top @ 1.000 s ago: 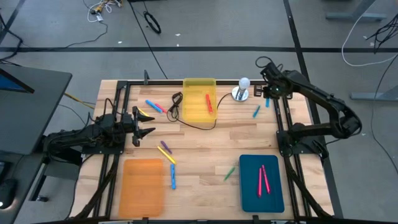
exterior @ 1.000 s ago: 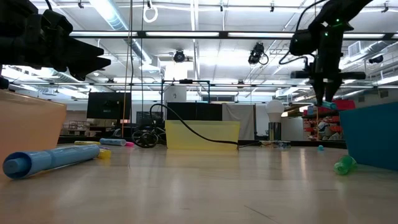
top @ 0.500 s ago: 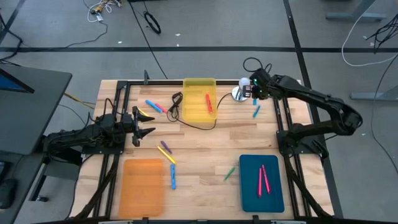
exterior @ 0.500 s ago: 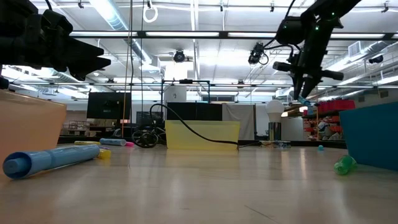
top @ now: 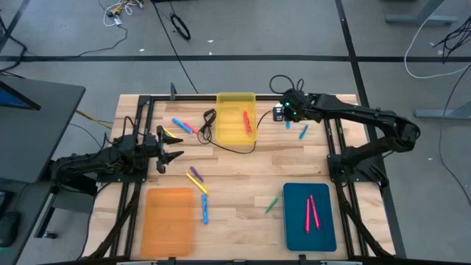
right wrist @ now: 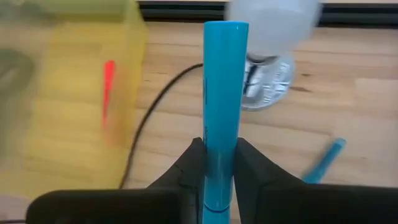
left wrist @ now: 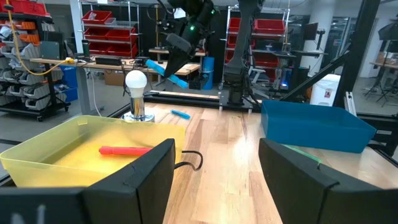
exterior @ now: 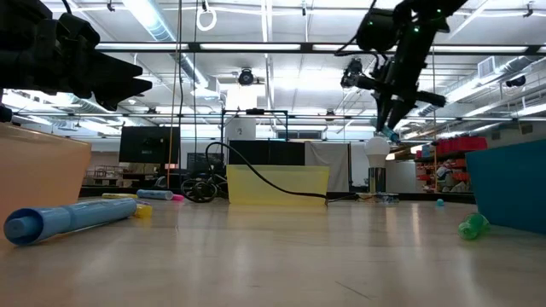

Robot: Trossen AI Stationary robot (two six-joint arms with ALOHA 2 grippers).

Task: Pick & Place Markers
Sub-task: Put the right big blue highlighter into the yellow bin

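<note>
My right gripper [top: 288,115] hangs above the table's far side, between the yellow tray [top: 224,129] and a blue marker [top: 303,132] that lies flat. It is shut on another blue marker [right wrist: 221,93], also seen in the left wrist view [left wrist: 168,73]. A red marker [top: 247,122] lies in the yellow tray, and two pink ones [top: 310,211] lie in the teal tray [top: 294,221]. More markers lie loose on the wood: blue and pink [top: 182,125], purple and yellow [top: 196,179], blue [top: 204,210], green [top: 272,204]. My left gripper [top: 175,145] waits open at the left edge. My right gripper pinches the blue marker's shaft near its middle [right wrist: 219,177] between its two fingers [right wrist: 186,168]. The fingers slant down from above. The marker sticks out on both sides of the fingertips. It is tilted and lifted clear of the table.
A white bulb on a metal foot [exterior: 376,147] stands just by my right gripper. A black cable [top: 224,145] loops from the yellow tray over the wood. An orange tray [top: 169,221] sits at the near left. Bare wood lies in the table's middle.
My right gripper has swung from just right of the white bulb toward the left, over the bulb toward the yellow tray. It has turned somewhat on the way. It has stayed shut on the blue marker, which stays lifted clear.
</note>
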